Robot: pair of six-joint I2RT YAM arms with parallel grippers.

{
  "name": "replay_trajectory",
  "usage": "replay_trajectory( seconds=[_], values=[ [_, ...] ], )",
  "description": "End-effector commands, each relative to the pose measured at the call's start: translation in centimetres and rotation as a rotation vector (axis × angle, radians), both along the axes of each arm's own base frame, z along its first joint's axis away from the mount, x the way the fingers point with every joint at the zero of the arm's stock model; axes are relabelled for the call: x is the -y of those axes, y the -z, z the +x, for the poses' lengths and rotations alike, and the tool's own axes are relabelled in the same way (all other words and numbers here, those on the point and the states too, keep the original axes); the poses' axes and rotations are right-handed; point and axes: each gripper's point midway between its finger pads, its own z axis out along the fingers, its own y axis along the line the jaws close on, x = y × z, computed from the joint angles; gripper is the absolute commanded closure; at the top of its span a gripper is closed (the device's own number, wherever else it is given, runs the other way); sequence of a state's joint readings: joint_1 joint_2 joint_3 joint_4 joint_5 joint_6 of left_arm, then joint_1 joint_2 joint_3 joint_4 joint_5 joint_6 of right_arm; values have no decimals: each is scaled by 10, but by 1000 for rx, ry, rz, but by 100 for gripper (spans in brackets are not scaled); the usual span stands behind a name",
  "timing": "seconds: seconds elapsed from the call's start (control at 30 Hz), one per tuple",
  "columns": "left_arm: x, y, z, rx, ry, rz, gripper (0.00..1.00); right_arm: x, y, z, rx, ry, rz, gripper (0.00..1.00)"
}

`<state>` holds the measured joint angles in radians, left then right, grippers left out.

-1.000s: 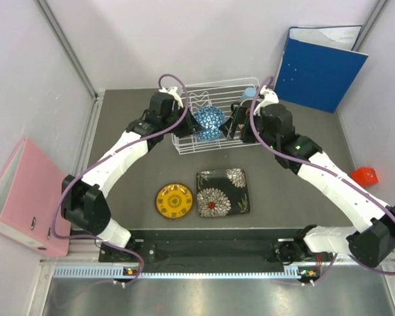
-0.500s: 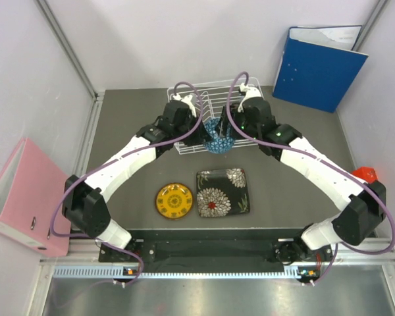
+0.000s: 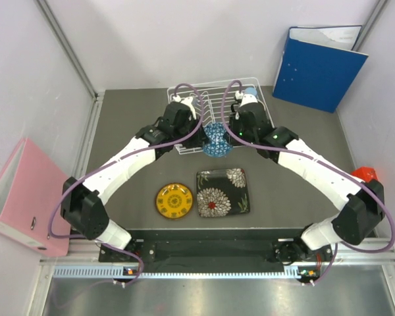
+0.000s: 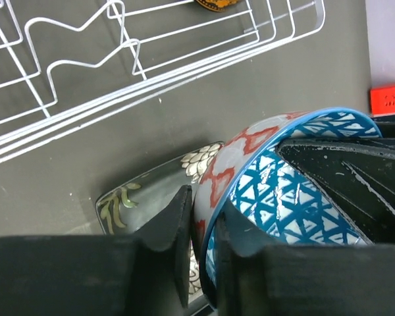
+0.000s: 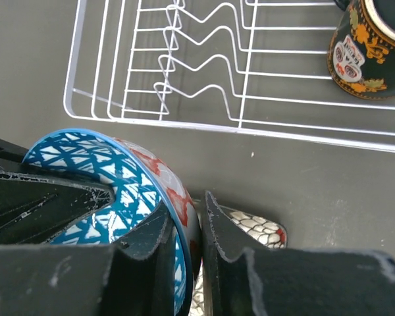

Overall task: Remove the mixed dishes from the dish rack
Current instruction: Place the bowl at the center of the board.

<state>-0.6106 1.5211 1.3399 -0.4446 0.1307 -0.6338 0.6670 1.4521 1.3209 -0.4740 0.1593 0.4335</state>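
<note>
right pincer (image 5: 189, 214) has clamped bowl (image 5: 85, 164)

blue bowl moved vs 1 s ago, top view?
Yes. The blue bowl has come toward the near side: it was inside the dish rack, now it is over the rack's front rim, closer to the black square plate.

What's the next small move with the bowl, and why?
Probably open the left fingers: both pairs pinch the rim of the blue bowl, and it's already clear of the rack, so the right fingers alone could set it down beside the black plate.
</note>
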Motion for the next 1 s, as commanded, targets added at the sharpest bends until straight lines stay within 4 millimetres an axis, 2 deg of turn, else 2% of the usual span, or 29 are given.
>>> replay_trajectory(
  seconds=[0.0,0.07,0.1,0.17,0.23,0.27,0.37,0.4,0.47,0.5,0.57,0.6,0.63,0.67,0.7,0.77,0.97],
  values=[
    [-16,-60,11,189,-59,-12,40,19,-22,-10,57,52,38,100],
    [-26,-62,13,203,-102,24,9,23,-32,-19,70,44,61,100],
    [-34,-67,18,224,-146,48,1,23,-32,-24,65,31,68,100],
    [-46,-68,19,226,-185,86,1,26,-43,-34,83,17,94,100],
    [-61,-66,22,222,-240,124,1,26,-39,-45,66,-5,103,100],
    [-66,-65,23,214,-262,133,1,29,-44,-52,75,-11,115,100],
    [-86,-60,26,205,-350,180,1,29,-32,-70,49,-43,105,100],
    [-91,-54,25,194,-368,193,1,30,-20,-75,28,-50,88,100],
    [-97,-55,22,204,-396,186,1,27,-11,-87,18,-75,82,100],
    [-101,-45,19,192,-402,195,1,26,6,-94,-8,-89,64,100],
    [-105,-47,13,213,-407,177,1,20,13,-102,-14,-105,78,100],
    [-109,-38,11,207,-415,188,1,18,27,-109,-37,-119,63,100],
    [-113,-37,9,209,-429,188,1,16,33,-111,-47,-118,65,100],
    [-119,-42,5,227,-447,180,1,13,36,-111,-47,-121,70,100],
    [-122,-36,2,220,-450,190,1,13,47,-113,-63,-125,58,100],
    [-129,-42,-3,237,-469,172,1,7,55,-110,-69,-126,68,100],
    [-138,-39,-20,242,-474,150,1,-14,89,-106,-134,-164,69,100]
  ],
)
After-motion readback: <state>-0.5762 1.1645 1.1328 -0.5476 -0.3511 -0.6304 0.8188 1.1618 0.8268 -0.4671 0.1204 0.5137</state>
